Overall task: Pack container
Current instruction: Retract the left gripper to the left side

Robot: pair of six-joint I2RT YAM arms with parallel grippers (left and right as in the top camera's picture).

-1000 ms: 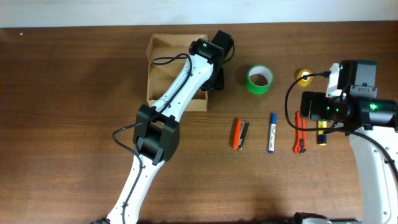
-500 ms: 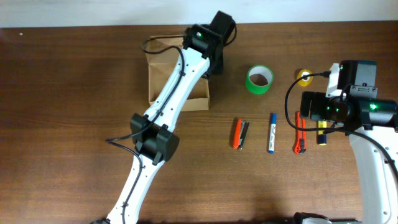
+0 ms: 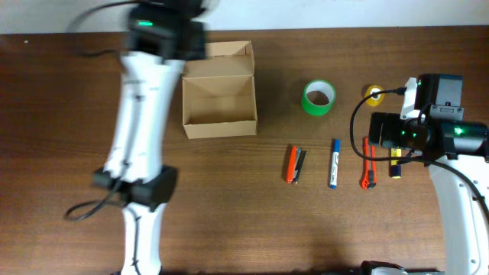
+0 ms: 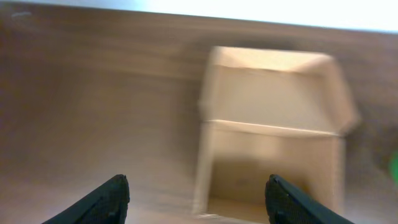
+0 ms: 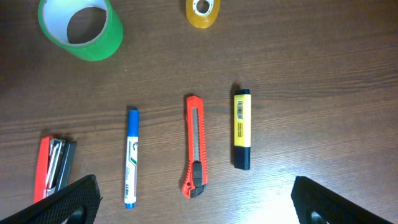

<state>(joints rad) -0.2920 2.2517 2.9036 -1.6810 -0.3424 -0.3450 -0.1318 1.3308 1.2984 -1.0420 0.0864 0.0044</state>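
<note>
Apparently plain tan cardboard container (image 3: 219, 128), rectangular, open-topped.

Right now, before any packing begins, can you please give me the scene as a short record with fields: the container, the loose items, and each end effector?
container: open cardboard box, flap lid folded back, nothing visible inside
loose items, right of container: green tape roll, yellow tape roll, orange stapler, blue marker, orange utility knife, yellow highlighter
left end effector: open, empty, apart from the container
right end effector: open, empty, above the knife and highlighter
</note>
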